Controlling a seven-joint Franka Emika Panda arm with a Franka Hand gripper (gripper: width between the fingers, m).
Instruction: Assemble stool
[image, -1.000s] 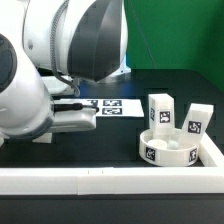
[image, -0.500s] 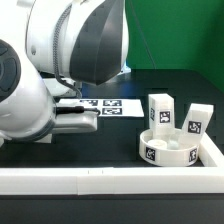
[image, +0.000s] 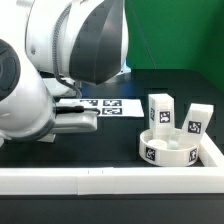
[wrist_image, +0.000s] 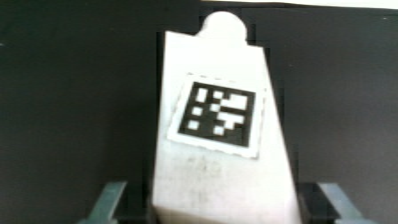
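In the exterior view the end effector is hidden behind the arm's bulky white body, while the round seat (image: 171, 147) lies on the black counter (image: 120, 135) well off toward that view's right, with two legs (image: 159, 110) standing in it, probably fitted there in earlier steps. In the wrist view the end effector (wrist_image: 217, 196) is clamped on a third leg (wrist_image: 217, 120), one finger (wrist_image: 326, 198) on each flank, the leg stretching straight out ahead with its tag facing the camera, seemingly so its peg end stays free for insertion.

Black tabletop (image: 120, 140), green wall (image: 180, 30) behind, white border bar (image: 100, 181) in front.
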